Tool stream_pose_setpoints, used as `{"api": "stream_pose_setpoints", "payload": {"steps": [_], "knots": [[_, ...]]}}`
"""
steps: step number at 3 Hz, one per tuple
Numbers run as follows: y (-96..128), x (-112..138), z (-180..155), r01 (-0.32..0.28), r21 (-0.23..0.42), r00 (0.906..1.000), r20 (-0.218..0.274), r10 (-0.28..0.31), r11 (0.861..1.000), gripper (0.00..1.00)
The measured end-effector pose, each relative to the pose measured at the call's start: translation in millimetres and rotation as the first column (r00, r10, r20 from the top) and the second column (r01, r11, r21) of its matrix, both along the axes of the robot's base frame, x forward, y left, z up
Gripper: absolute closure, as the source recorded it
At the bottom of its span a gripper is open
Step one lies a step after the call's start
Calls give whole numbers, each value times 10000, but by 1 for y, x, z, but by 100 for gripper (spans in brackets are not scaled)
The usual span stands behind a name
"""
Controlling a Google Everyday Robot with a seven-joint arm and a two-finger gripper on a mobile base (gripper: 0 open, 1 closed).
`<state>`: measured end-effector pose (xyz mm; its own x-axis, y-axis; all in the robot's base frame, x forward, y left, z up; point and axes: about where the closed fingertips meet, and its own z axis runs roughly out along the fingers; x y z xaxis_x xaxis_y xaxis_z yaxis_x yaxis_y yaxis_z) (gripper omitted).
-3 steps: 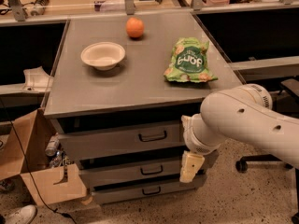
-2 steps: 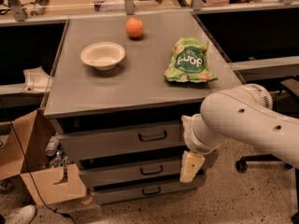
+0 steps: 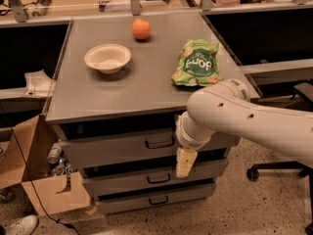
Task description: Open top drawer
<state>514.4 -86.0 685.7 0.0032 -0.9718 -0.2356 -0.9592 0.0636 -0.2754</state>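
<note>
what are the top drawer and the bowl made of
Top drawer: likely sheet metal with matte grey paint, going by its flat front panel. Bowl: off-white, dull, possibly moulded fibre or plastic; unclear. The gripper hangs in front, lower right of the drawer's handle.

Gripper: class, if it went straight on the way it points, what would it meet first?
The gripper points down, before the middle drawer. Probably the floor first, though depth is unclear and it might graze the bottom drawer.

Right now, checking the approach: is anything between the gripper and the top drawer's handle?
Nothing visible does. The gripper hangs just below and right of the handle on the top drawer, with no object between them.
</note>
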Motion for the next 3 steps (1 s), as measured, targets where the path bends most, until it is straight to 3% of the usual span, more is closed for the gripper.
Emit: {"api": "stream_pose_setpoints", "payload": {"steps": [3], "knots": [[0, -7, -19, -226, -213, 9993, -299, 220, 9995, 0]]}}
